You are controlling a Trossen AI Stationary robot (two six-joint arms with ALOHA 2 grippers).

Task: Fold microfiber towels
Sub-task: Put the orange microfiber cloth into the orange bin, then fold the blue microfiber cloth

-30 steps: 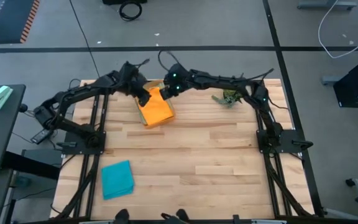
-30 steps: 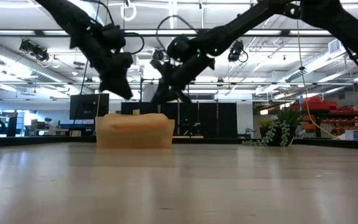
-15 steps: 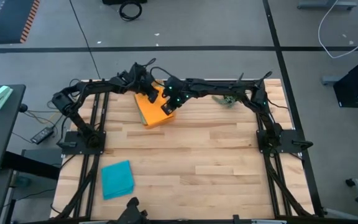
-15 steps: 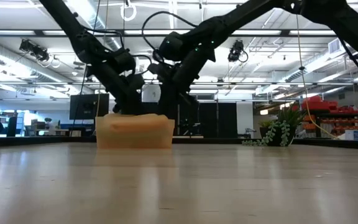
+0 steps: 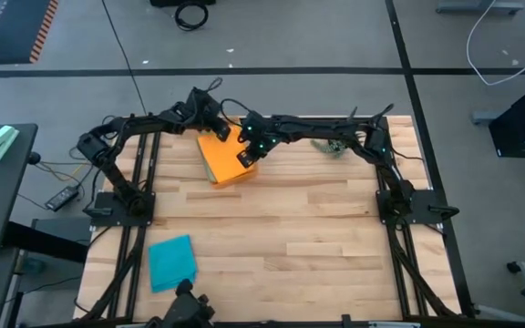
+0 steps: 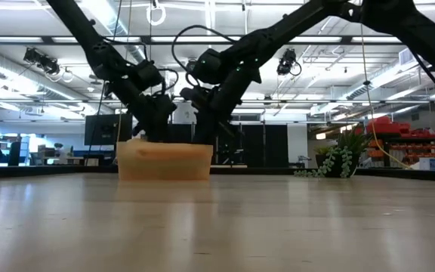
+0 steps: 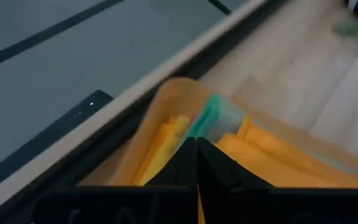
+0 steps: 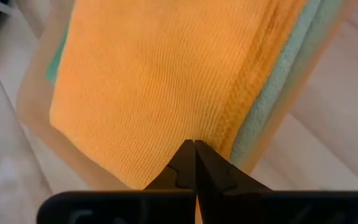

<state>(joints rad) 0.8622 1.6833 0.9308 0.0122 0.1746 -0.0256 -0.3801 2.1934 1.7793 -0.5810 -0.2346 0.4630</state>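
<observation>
The stack of microfiber towels sits in the orange tray near the far edge of the bench, an orange towel on top with a sage green one showing along its side and a teal corner peeking out at the far end. Both tools are down at this tray: the left tool at its far corner and the right tool at the side of the stack nearest the small plant. A second ago the two arms were raised over the tray with their fingers parted; since then they have dropped to the stack and both pairs of fingers have clenched together, tips meeting in each wrist view. Whether they pinch any cloth cannot be told, though the right tool's tips rest against the orange towel's edge. The tray itself has not shifted. Away from the tray, a folded teal towel lies alone near the front left corner of the bench, well apart. Between the tray and that towel the wooden surface is bare, and likewise toward the front right. The tray lies close to the bench's far edge. Counted: one tray, one stack, one separate teal towel, one plant, two tools.
</observation>
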